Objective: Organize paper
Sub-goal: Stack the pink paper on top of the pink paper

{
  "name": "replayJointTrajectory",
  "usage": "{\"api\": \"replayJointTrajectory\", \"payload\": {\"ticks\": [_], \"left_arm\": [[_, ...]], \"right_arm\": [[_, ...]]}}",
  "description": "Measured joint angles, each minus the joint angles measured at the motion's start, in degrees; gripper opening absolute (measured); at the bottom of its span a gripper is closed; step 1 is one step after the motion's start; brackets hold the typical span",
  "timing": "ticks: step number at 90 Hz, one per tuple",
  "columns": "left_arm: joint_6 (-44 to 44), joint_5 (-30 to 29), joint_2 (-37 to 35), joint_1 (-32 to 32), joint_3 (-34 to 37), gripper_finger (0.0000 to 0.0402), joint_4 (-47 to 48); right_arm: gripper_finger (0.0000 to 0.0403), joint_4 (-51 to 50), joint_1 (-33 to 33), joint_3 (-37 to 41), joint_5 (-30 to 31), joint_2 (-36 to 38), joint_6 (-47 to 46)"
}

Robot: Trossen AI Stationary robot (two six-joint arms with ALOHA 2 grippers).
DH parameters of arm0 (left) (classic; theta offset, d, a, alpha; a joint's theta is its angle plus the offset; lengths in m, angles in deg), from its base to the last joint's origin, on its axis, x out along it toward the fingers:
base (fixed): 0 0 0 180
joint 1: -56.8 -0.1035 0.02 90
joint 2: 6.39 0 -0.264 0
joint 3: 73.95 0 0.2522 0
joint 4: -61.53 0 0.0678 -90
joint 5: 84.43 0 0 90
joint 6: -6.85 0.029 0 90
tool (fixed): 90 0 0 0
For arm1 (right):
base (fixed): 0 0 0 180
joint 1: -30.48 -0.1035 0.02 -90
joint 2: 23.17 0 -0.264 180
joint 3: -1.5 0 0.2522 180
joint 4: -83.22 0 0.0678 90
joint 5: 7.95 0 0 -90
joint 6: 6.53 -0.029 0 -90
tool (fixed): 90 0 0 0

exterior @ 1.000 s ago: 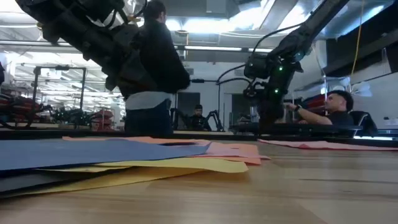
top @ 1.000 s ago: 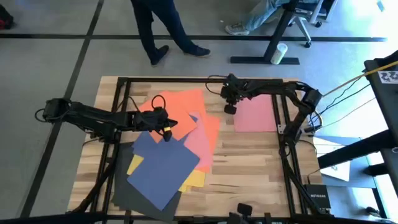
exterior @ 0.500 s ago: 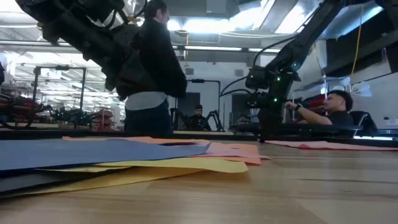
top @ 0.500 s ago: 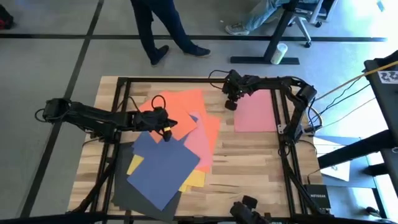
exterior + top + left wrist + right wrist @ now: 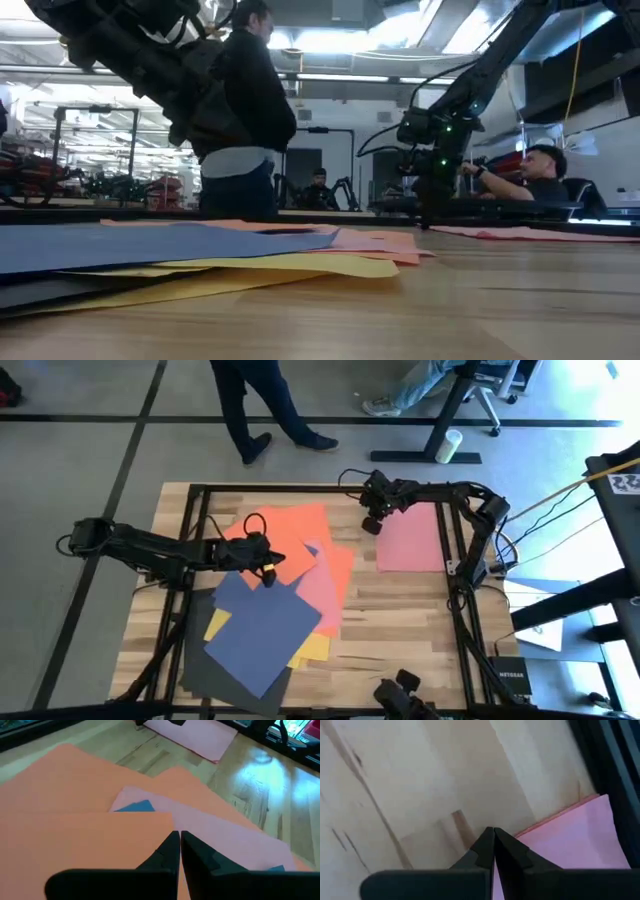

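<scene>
1. The right gripper is being positioned at the far corner of the single flat pink matte paper sheet, which is lying apart from the other sheets; most of that sheet is extending away from the claw toward the table's right side.
2. In the right wrist view, the right gripper's two dark fingers are being pressed together, tips at the pink sheet's edge; whether paper is being pinched between them cannot be told.
3. The left gripper is being held over the overlapping pile of coloured sheets. The large orange rectangular sheet is lying directly beneath and beyond the claw.
4. In the left wrist view, the left gripper's fingers are being kept closed, nothing visibly clamped.
5. The navy blue sheets are lying on the near side of the left claw, with the yellow sheet and the dark grey-black sheet being partly covered beneath them.
6. A second pink sheet is lying just beside the left claw, toward the table's middle, on top of the orange and blue sheets.
</scene>
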Motion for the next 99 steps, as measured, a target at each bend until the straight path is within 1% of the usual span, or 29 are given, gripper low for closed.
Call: {"api": "replayJointTrajectory", "payload": {"ticks": [23, 34, 50, 69, 99], "left_arm": [[0.0, 0.0, 0.0, 0.01, 0.0, 0.0, 0.1], [0.02, 0.0, 0.0, -0.01, 0.0, 0.0, 0.15], [0.06, 0.0, 0.0, -0.01, 0.0, 0.0, 0.25], [0.13, 0.0, 0.0, 0.0, 0.0, 0.0, 0.26], [-0.03, 0.02, 0.0, -0.01, 0.0, 0.0, 0.29]], "right_arm": [[0.0, 0.18, 0.74, 0.03, 1.99, -0.02, -0.7], [0.0, 0.29, 0.77, 0.04, 2.01, -0.02, -0.74], [0.0, 0.39, 0.77, 0.04, -0.2, -0.02, -0.81], [0.0, 0.42, 0.74, 0.04, -0.91, -0.02, -0.81], [0.0, -0.12, 0.68, 0.18, -6.05, 0.84, -1.96]]}}
